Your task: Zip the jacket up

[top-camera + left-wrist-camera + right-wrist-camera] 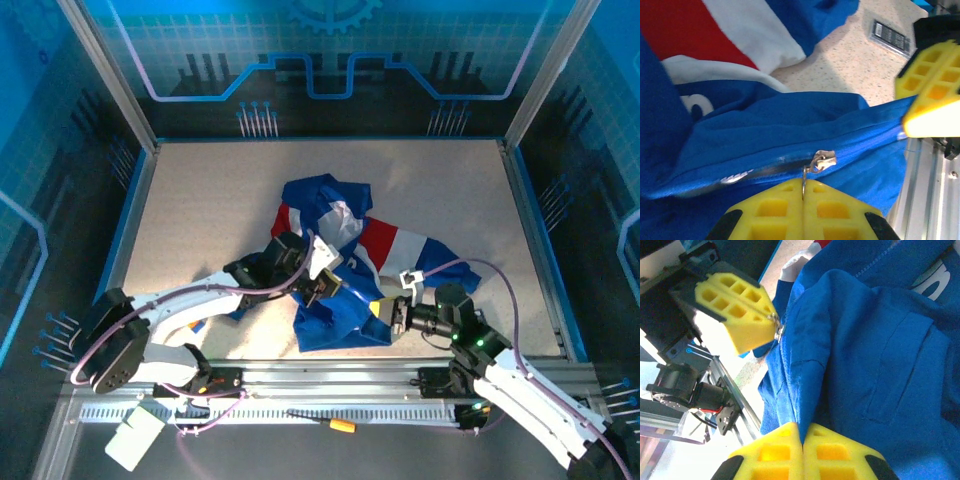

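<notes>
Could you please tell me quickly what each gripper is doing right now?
The left gripper is closed, pinching the zipper pull of the jacket.
The right gripper is closed on a fold of the jacket's blue fabric.

The top camera sits high behind the two arms and looks down on the whole tabletop (200,200), with the jacket (330,215) in the middle of the frame. The left wrist camera is very close to the blue cloth, with the left fingers (775,212) at the bottom middle and the right fingers (935,75) at the upper right. The right wrist camera is just as close but faces the other way, with the right fingers (835,452) at the bottom and the left fingers (730,305) at the upper left, so both wrist views share the zipper pull (823,161).
</notes>
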